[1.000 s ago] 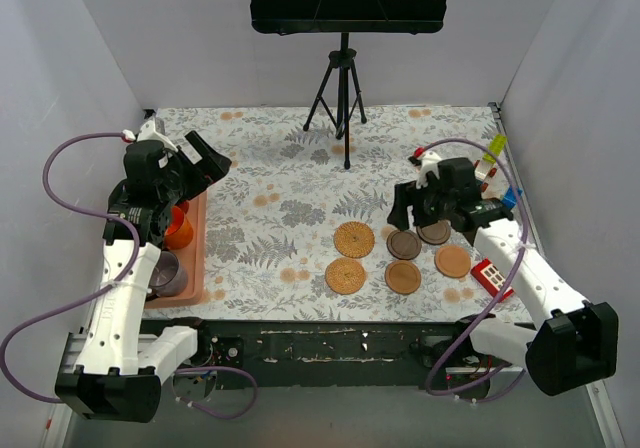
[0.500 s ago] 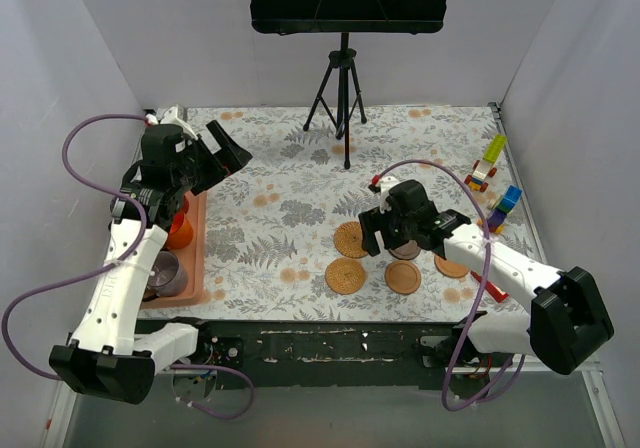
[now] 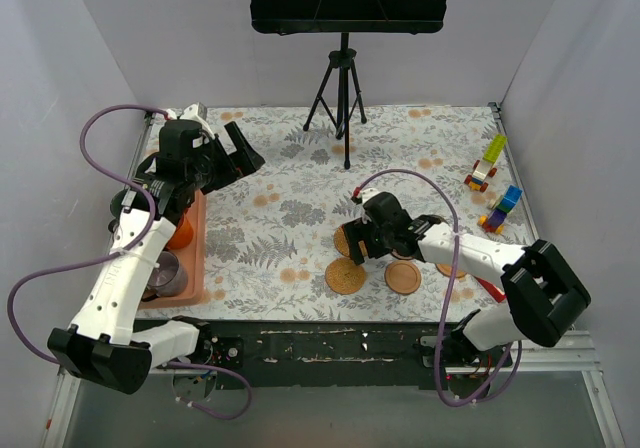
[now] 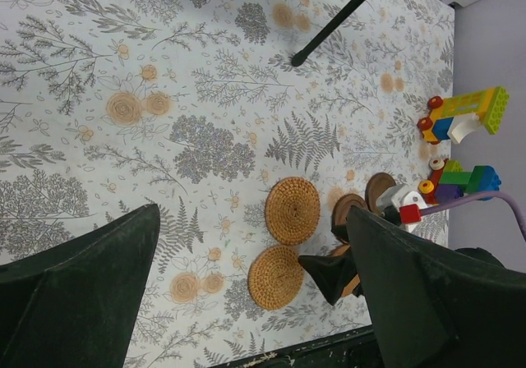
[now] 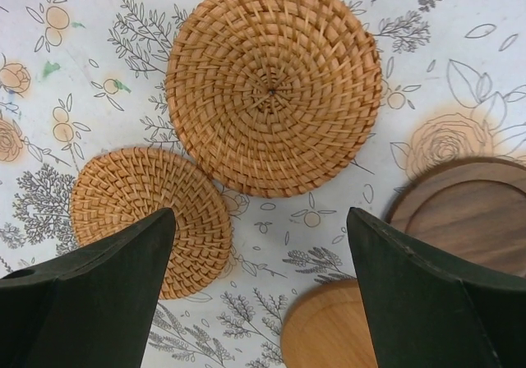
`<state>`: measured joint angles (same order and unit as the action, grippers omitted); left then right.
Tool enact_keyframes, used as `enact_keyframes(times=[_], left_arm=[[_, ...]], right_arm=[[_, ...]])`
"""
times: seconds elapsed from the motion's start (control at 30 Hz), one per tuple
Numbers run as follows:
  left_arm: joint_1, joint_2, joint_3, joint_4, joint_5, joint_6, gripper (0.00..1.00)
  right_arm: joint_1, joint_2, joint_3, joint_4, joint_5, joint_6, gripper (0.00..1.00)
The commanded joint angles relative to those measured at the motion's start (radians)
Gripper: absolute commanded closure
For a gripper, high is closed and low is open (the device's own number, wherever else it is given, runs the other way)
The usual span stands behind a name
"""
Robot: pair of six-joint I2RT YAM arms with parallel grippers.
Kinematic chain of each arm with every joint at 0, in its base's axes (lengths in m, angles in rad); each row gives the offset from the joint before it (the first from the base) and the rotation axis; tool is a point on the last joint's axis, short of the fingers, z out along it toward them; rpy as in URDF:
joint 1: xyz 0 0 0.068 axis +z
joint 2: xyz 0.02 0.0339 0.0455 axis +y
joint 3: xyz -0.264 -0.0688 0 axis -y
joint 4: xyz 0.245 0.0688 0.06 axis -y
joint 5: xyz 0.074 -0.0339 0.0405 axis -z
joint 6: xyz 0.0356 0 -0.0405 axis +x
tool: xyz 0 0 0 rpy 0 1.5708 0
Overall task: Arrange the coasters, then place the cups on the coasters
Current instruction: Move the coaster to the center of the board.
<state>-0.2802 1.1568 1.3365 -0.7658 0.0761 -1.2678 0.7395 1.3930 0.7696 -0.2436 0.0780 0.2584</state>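
Surface (image 3: pixel 270 218): white, printed with grey ferns and orange blossoms. Two rattan coasters (image 5: pixel 274 85): tan, woven spiral. Two dark brown coasters (image 5: pixel 468 216), two orange-brown coasters (image 5: pixel 329 335); tray (image 3: pixel 198 258) salmon-pink.

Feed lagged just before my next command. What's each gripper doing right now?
Left gripper: open, holding nothing.
Right gripper: open, holding nothing, hovering by a woven coaster.

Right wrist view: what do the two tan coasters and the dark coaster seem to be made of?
Upper tan coaster and lower tan coaster: likely woven rattan, matte; coiled weave visible. Dark coaster: probably wood, smooth; faint grain and a turned rim.
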Motion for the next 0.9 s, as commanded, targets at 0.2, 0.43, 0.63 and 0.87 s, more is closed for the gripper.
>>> enact_keyframes(times=[0.2,0.43,0.63,0.87], left_arm=[[-0.002,-0.081,-0.017,-0.061,-0.041,0.002,0.02],[-0.002,-0.085,-0.014,-0.081,-0.058,0.019,0.02],[-0.002,-0.085,-0.026,-0.055,-0.056,0.030,0.02],[-0.001,-0.055,-0.005,-0.035,-0.055,0.064,0.02]], right_arm=[[0.106,0.121,0.100,0.075,0.127,0.018,0.08],[0.112,0.233,0.178,0.049,0.163,0.041,0.11],[0.110,0.265,0.186,0.013,0.203,0.082,0.16],[0.086,0.308,0.188,0.001,0.183,0.087,0.28]])
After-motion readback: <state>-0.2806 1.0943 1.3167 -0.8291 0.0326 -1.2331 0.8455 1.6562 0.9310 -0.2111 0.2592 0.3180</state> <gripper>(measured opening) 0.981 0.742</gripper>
